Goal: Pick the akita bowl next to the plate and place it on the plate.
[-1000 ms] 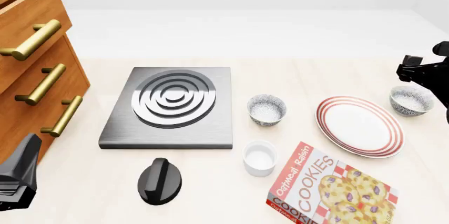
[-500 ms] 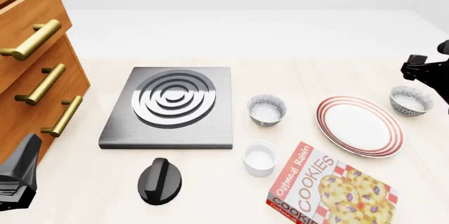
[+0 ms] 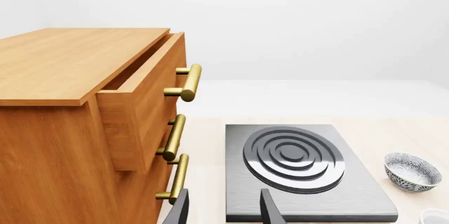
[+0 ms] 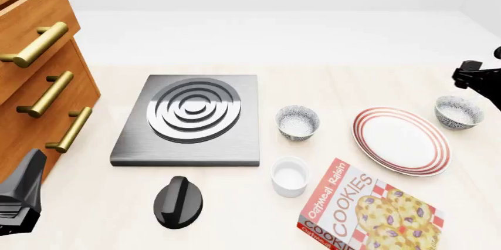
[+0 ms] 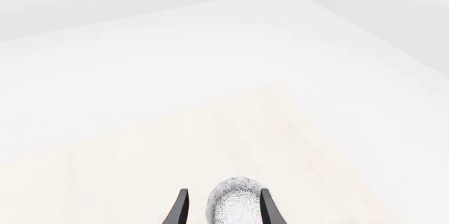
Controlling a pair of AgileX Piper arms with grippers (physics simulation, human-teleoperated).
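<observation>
1. Right gripper (image 4: pixel 479 76) at far right edge of front view, shifted further right and slightly up versus a second ago; now above and just behind the akita bowl (image 4: pixel 458 112).
2. Target bowl sitting on table just beside the plate (image 4: pixel 400 140), on its right, not touching. Not yet lifted.
3. Right wrist view: bowl (image 5: pixel 234 203) framed between the two fingers (image 5: pixel 181 209), fingers spread apart, nothing gripped. Reads as alignment nearly done, descent next.
4. Second speckled bowl (image 4: pixel 297 122) left of plate, between plate and stove plate (image 4: pixel 190 118). Further from plate than target; judged a distractor.
5. Left gripper (image 3: pixel 223 214) parked low at front-left near drawer cabinet (image 4: pixel 39 74), unchanged; fingers apart, empty.
6. Other clutter: white ramekin (image 4: pixel 290 175), cookie box (image 4: pixel 368 209), black knob (image 4: pixel 178 201). All untouched.
7. Risk: bowl near table's right edge, rim pinch needs one finger inside.
</observation>
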